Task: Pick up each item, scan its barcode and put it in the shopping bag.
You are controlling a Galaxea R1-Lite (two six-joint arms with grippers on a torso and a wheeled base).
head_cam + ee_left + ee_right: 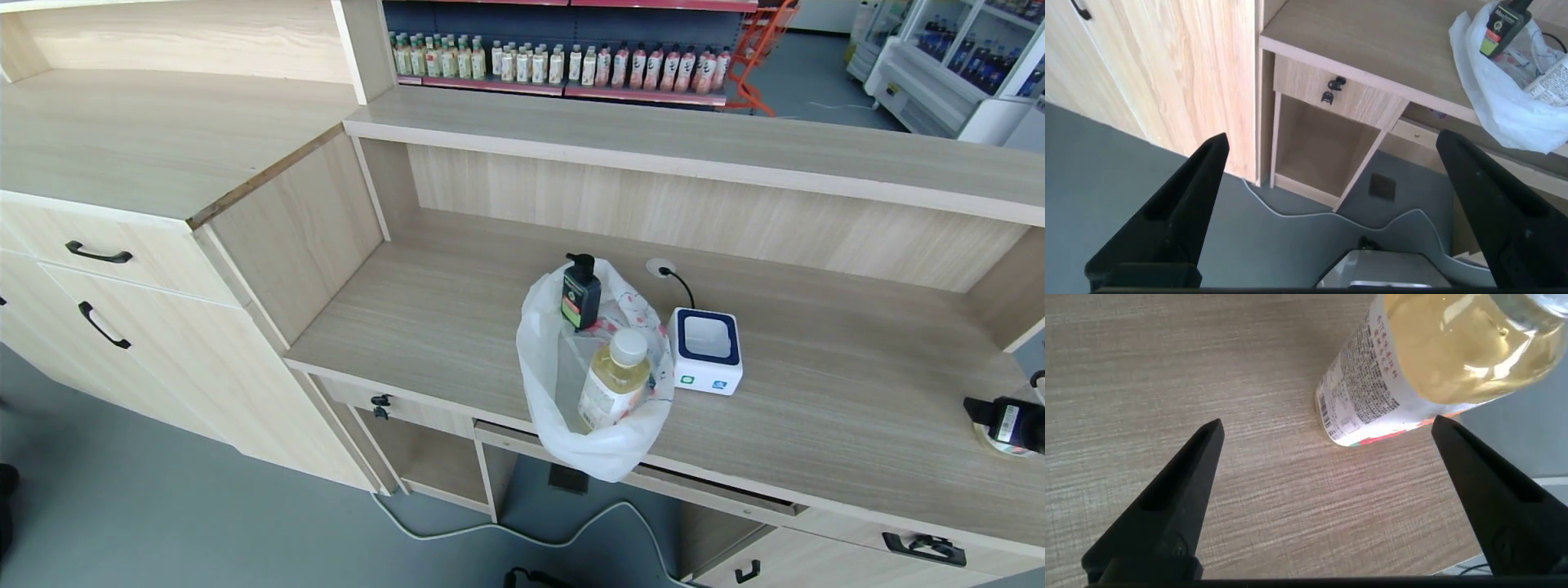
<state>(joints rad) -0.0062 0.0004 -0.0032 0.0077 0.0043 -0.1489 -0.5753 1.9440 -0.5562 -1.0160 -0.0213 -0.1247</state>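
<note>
A white shopping bag point(563, 384) lies open on the counter point(816, 408). A black pump bottle point(580, 296) and a pale yellow drink bottle point(616, 380) are in it. The white and blue scanner point(706, 349) stands just right of the bag. My right gripper point(1008, 425) hangs at the counter's far right, open point(1327, 425), just short of a second yellow drink bottle point(1429, 367) with its barcode showing. My left gripper point(1333, 139) is open over the floor, in front of and higher than the counter, with the bag point(1503, 90) beyond it.
A back wall and raised shelf point(694, 147) bound the counter behind. A cable point(682, 286) runs from the scanner to a hole in the counter. Cabinets point(122, 269) stand to the left. A locked drawer point(1331, 86) sits under the counter's front edge.
</note>
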